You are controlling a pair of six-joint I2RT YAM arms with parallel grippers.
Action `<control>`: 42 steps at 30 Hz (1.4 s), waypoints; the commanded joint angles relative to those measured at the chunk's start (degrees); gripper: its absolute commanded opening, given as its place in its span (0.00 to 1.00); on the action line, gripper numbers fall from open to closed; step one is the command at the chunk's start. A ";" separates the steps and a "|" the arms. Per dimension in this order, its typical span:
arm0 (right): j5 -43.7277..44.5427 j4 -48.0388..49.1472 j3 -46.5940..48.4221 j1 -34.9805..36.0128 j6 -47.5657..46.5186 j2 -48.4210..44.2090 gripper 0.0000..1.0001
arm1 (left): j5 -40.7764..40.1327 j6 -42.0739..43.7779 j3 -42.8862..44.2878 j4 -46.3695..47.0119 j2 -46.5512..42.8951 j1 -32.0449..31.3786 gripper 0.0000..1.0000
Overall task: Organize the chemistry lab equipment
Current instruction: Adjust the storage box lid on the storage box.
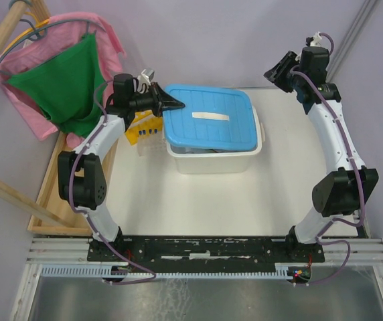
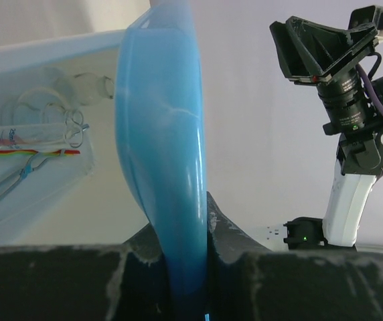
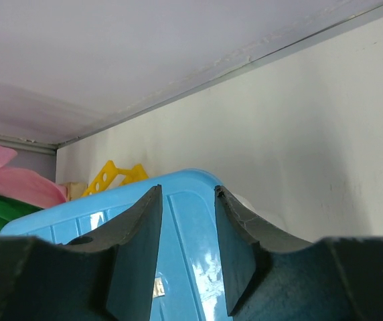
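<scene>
Between the fingers of the left claw [image 2: 181, 227] sat the rim of the flat blue lid [image 2: 161, 134], pinched tight and tipped up off the white tub [image 2: 44, 53]. Beyond that claw and to its right, on the tub's floor, lay the glass flasks [image 2: 88, 87], the metal tongs [image 2: 7, 188] and the thin rods [image 2: 31, 152], all close together. Just beside the same claw, outside the tub, the yellow tube rack [image 1: 144, 127] stood on the worktop [image 1: 285, 174]. The right claw [image 3: 188, 247] hung high and well apart from all of it, jaws part open with nothing between them.

The flasks looked fragile, smooth and apt to roll, so the neck seemed the safest hold. The tongs looked stiff and thin, lying flat, best taken across the shafts. The rods seemed light and slippery, needing a narrow pinch at mid-length.
</scene>
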 commanded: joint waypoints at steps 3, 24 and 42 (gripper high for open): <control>0.36 1.74 -0.24 0.10 -2.11 -2.38 0.45 | 2.06 -6.89 3.94 10.29 1.04 0.52 0.03; 0.02 2.32 0.16 0.48 -2.09 -1.26 0.45 | 4.59 -12.16 -6.07 17.32 -1.55 0.63 0.03; -8.37 -1.56 4.32 0.75 -3.78 0.02 0.42 | 2.60 6.26 -0.57 -4.96 1.37 -0.17 0.03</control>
